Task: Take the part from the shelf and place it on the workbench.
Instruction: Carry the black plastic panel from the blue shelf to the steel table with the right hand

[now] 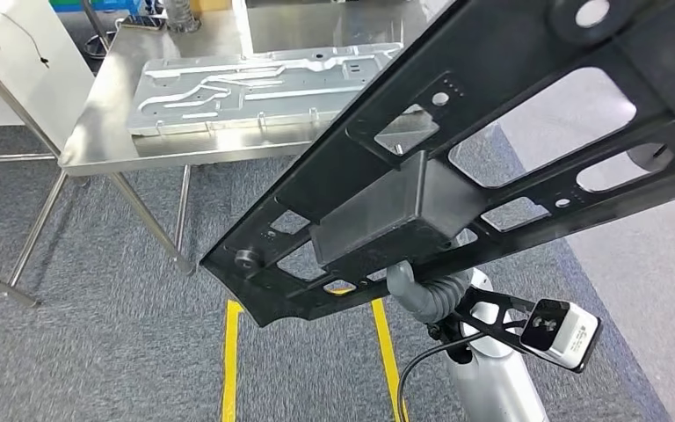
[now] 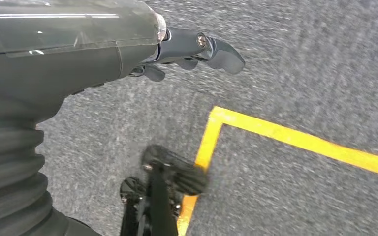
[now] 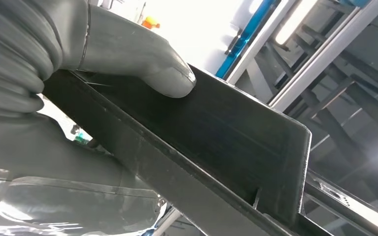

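Ahead-left of the long black perforated metal frame part (image 1: 457,167) stands the steel worktop (image 1: 97,132), well apart. Right hand (image 3: 128,64) grips the part from beneath, thumb pressed on its box section; long axis runs diagonally, low end toward the worktop. Left hand (image 2: 197,49) hangs over carpet, fingers apart, holding nothing.

The head view looks down from high up at the grey carpet (image 1: 97,334) and yellow floor line (image 1: 229,369). The left wrist view is close above that same line (image 2: 295,140). The right wrist view looks up, very near the black part (image 3: 216,142), shared with the head view (image 1: 492,114).
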